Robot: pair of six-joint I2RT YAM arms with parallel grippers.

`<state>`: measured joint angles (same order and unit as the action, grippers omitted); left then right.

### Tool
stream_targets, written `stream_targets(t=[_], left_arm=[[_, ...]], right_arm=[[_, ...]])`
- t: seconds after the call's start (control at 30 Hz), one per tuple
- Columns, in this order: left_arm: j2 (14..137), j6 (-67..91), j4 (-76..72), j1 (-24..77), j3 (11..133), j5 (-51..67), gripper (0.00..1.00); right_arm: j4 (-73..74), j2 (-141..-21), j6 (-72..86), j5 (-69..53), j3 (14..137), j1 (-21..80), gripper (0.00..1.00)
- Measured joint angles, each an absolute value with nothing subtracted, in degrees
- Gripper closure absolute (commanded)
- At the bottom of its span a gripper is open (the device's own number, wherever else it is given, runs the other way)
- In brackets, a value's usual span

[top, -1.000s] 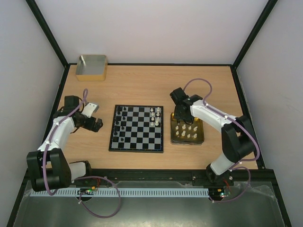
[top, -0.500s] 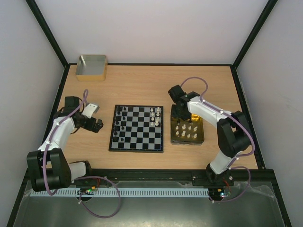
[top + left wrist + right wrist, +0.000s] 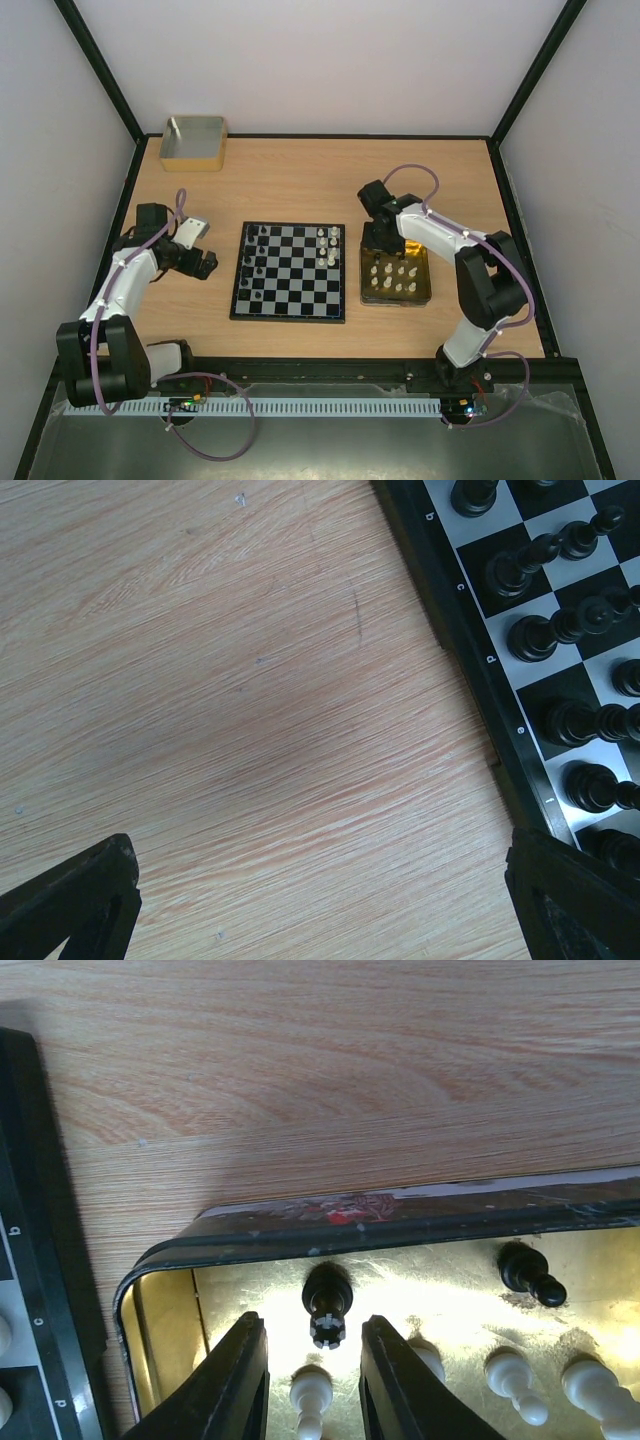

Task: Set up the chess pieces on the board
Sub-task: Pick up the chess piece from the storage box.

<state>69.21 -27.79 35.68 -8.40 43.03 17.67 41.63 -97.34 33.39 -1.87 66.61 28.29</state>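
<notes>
Right end effector (image 3: 312, 1328) is part open. A black piece (image 3: 327, 1305) lies just ahead betw. its fingers, in the tin (image 3: 152, 1256), long axis approx. along them. Board (image 3: 290, 292) is to the left.

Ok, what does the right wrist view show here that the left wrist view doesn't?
Only the right wrist view shows the shiny gold tin. In it a black crenellated chess piece sits between the fingertips of the open right gripper, with a gap on each side. The tin also holds a second black piece and several cream-white pieces. Only the left wrist view shows black chessmen on the board's squares, beyond the wide-open left gripper. Both show the pale wooden tabletop and the lettered black border of the checked chessboard.
</notes>
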Motion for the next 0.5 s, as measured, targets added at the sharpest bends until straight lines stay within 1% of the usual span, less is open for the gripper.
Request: stream_targets(t=[0.5], left_arm=[[69.21,-27.79,35.66,-8.27,43.03,17.65,0.01]], right_arm=[[39.92,-100.14,33.43,-3.07,65.69,27.75,0.75]])
